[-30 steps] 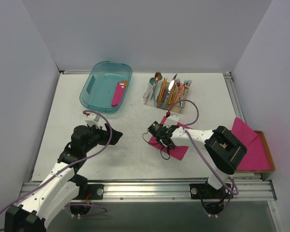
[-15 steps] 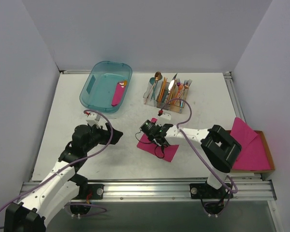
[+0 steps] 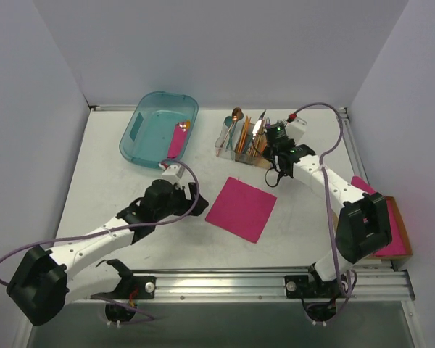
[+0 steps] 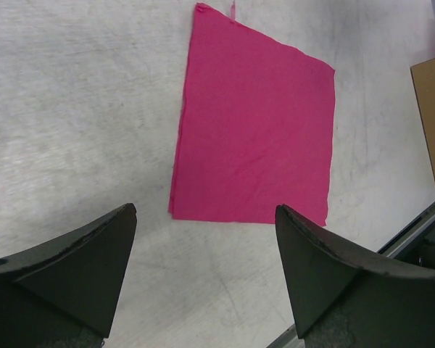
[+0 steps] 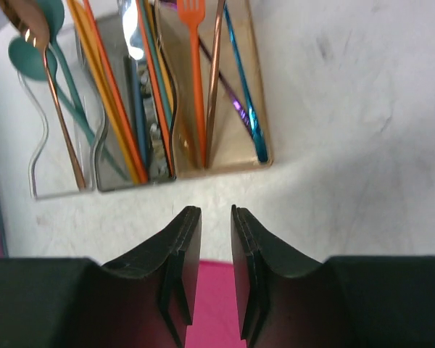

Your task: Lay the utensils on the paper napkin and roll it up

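Right wrist view: the right gripper [image 5: 216,212] hangs just at the near side of the clear cutlery holder [image 5: 235,158], its fingers barely parted and holding nothing. The utensils [image 5: 197,80] lie in that holder's compartments, copper-orange among teal ones; from here I can't quite count them. The paper napkin [image 4: 254,130] lies flat on the table [image 3: 94,181], nearer the arms than the holder. Just off the napkin's left edge, the left gripper [image 4: 204,209] hovers spread wide and empty.
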### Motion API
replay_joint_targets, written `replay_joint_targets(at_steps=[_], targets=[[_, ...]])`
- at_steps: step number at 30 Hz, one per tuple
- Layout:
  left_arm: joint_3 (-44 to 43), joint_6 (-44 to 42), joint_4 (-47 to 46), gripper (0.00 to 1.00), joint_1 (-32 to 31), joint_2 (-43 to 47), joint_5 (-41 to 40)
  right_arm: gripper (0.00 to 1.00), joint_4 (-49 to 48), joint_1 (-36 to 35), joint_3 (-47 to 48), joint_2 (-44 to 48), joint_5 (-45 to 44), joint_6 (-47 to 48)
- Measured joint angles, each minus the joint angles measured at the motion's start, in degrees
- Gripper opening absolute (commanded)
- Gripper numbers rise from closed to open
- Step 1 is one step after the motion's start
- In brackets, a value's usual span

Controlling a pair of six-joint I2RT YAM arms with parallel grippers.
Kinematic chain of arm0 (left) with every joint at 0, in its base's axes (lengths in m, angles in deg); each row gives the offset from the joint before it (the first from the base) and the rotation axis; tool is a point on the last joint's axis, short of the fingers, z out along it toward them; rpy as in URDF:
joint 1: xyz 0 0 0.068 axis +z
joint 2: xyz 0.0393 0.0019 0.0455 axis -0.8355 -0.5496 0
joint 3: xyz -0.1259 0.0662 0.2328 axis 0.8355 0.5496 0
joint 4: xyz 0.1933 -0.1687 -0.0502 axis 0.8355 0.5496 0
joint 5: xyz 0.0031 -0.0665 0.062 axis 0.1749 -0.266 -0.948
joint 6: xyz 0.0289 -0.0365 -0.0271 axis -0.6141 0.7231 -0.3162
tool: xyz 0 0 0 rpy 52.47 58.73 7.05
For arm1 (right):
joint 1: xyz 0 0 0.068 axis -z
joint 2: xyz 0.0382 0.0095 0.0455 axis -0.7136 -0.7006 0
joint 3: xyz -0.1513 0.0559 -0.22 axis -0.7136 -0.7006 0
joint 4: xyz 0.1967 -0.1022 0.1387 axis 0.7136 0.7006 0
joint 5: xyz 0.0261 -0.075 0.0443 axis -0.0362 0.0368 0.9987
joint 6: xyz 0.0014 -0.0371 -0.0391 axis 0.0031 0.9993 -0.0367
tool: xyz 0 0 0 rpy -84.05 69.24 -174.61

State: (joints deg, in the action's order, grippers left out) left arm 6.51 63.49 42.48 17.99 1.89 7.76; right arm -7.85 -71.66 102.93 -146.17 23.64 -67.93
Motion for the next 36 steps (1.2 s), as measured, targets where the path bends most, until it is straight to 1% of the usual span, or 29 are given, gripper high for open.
replay_joint_targets(at_steps=[3,4,6,7,9,11,13,14,17,22,24,26,27,32,36], targets=[[-3.8,2.2,-2.3,0.80,-4.0,-8.4,-2.6,0.27,0.0,4.5,4.9,-2.9,1.4,3.1],[-5.1,3.1,-3.0,0.76,-4.8,-11.2,-3.1,0.27,-0.2,5.8,7.3,-4.9,2.1,4.0],[-7.5,4.6,-4.5,0.74,-5.7,-16.3,-3.9,0.28,-0.9,7.5,10.2,-8.2,3.0,5.1],[-8.6,5.3,-5.4,0.71,-6.0,-18.7,-4.3,0.29,-1.3,8.3,11.7,-10.3,3.5,5.6],[-10.7,6.6,-6.7,0.69,-6.5,-23.0,-4.9,0.29,-1.9,9.4,13.4,-13.8,4.4,6.1],[-12.6,7.8,-7.9,0.62,-6.9,-26.8,-5.3,0.29,-1.9,10.1,15.1,-17.3,5.1,6.3],[-14.2,8.6,-9.4,0.59,-7.1,-30.3,-5.4,0.29,-2.1,10.6,16.9,-20.7,5.6,6.2],[-14.8,9.0,-10.1,0.56,-7.2,-31.9,-5.3,0.28,-2.2,10.8,17.6,-22.3,6.1,6.2],[-16.2,9.6,-11.4,0.54,-7.5,-35.6,-5.2,0.28,-3.2,11.1,19.0,-25.6,7.0,5.9],[-17.5,10.4,-12.5,0.51,-8.0,-39.7,-5.0,0.28,-4.8,11.4,19.6,-28.3,7.4,4.6],[-17.8,10.5,-12.7,0.47,-8.1,-40.8,-4.9,0.27,-5.5,11.5,19.6,-28.8,7.5,4.1],[-17.9,10.6,-13.1,0.46,-8.3,-41.3,-4.9,0.27,-6.1,11.5,19.7,-29.2,7.4,3.6],[-17.9,10.6,-13.2,0.45,-8.3,-41.3,-4.9,0.23,-6.3,11.5,19.8,-29.3,7.4,3.4],[-17.9,10.3,-13.0,0.42,-8.6,-41.4,-4.6,0.17,-7.3,11.5,20.3,-30.0,6.8,2.9],[-18.4,9.2,-12.1,0.42,-8.6,-41.5,-3.8,0.06,-7.6,11.5,20.3,-30.1,6.8,2.8]])
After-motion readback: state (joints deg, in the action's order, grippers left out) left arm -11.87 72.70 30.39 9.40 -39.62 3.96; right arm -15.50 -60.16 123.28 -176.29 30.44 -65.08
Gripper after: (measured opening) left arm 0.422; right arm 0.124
